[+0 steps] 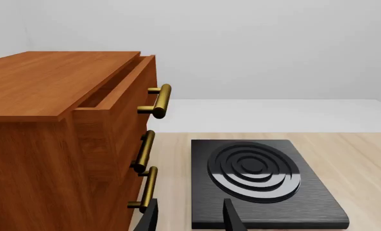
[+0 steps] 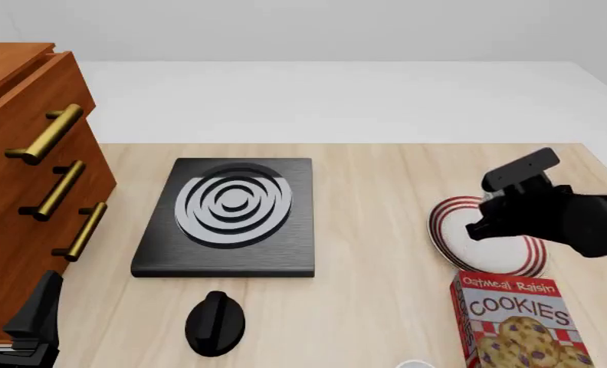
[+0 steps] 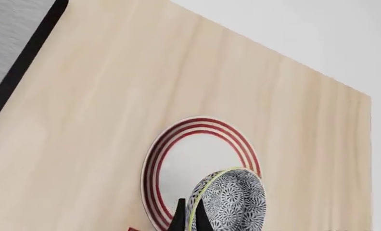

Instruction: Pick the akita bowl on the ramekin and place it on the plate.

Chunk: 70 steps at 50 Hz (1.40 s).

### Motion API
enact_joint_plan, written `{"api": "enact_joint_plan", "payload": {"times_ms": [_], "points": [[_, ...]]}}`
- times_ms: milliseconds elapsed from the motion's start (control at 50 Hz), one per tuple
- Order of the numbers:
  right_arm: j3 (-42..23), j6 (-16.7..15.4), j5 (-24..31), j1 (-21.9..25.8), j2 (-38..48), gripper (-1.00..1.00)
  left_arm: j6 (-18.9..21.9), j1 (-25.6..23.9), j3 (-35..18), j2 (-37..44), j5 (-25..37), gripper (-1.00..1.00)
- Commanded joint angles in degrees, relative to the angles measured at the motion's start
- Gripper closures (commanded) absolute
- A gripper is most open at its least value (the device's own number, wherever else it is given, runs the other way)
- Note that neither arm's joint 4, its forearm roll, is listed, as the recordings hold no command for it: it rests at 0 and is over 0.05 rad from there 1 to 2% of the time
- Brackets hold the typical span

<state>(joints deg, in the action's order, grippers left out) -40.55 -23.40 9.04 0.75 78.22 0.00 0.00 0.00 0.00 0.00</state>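
Observation:
The akita bowl (image 3: 234, 201), speckled grey-white with a pale rim, hangs tilted over the plate (image 3: 189, 156). My right gripper (image 3: 190, 217) is shut on its rim. From the front, the right arm (image 2: 536, 216) covers the bowl and sits above the red-ringed plate (image 2: 446, 231) at the table's right. A pale sliver at the front edge looks like the ramekin (image 2: 414, 364). My left gripper (image 1: 190, 219) is open and holds nothing, low at the near left (image 2: 33, 322) beside the cabinet.
A wooden drawer cabinet (image 2: 22, 153) with brass handles stands at the left, its top drawer (image 1: 117, 91) slightly open. A black stove slab with a ringed burner (image 2: 232, 207) lies mid-table, a black knob (image 2: 215, 323) in front of it. A cookie box (image 2: 518, 318) lies just near of the plate.

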Motion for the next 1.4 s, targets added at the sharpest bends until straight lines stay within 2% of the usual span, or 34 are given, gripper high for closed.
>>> {"api": "enact_joint_plan", "payload": {"times_ms": [20, 80, 360, 400, 820, 880, 1080, 1400], "points": [[-0.8, 0.0, -2.0, -1.2, 4.7, 1.00, 0.0, 0.0, 0.0, 0.0, 0.0, -1.00], [-2.5, -1.4, -1.2, -2.0, 5.6, 1.00, 0.0, 0.0, 0.0, 0.0, 0.0, -1.00], [-4.3, -2.1, -3.3, -3.6, 11.7, 1.00, 0.0, 0.0, 0.0, 0.0, 0.0, -1.00], [-4.8, -1.3, -3.1, -3.4, 11.9, 1.00, 0.0, 0.0, 0.0, 0.0, 0.0, -1.00], [-6.5, -0.9, -5.4, -2.8, 17.9, 1.00, 0.0, 0.0, 0.0, 0.0, 0.0, -1.00], [-6.4, 0.6, -5.5, -2.3, 18.1, 1.00, 0.0, 0.0, 0.0, 0.0, 0.0, -1.00], [-5.9, -0.6, -7.7, -2.3, 21.3, 1.00, 0.0, 0.0, 0.0, 0.0, 0.0, -1.00], [-5.1, 0.3, -10.2, -2.1, 24.5, 1.00, 0.0, 0.0, 0.0, 0.0, 0.0, -1.00]]}}
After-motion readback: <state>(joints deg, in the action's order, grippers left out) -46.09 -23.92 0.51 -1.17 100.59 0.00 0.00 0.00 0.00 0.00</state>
